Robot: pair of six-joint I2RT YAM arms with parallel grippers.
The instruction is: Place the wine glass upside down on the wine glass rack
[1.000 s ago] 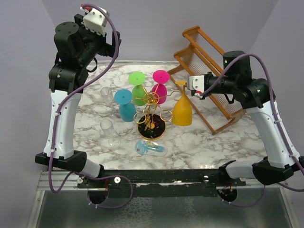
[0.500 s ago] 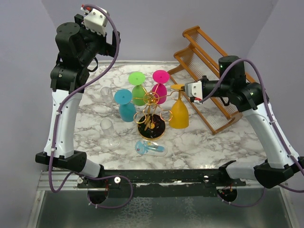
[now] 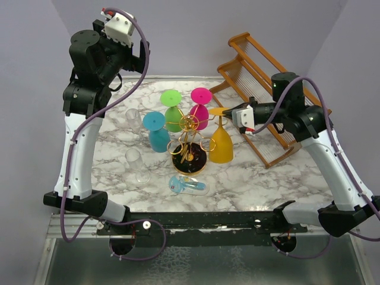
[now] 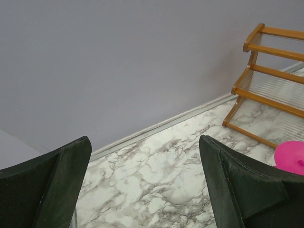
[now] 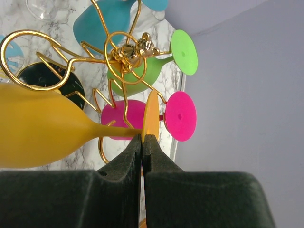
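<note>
Wine glass (image 3: 221, 142) is bowl-down, stem upright, its foot rim clamped in my right tool (image 5: 142, 141), just right of the wine glass rack (image 3: 189, 126), perhaps touching a ring.

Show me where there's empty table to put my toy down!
Best spot: the bare marble at the front right, in front of the yellow glass and the wooden rack. There's some room front left, near the clear glasses. It's crowded around the gold rack.
</note>
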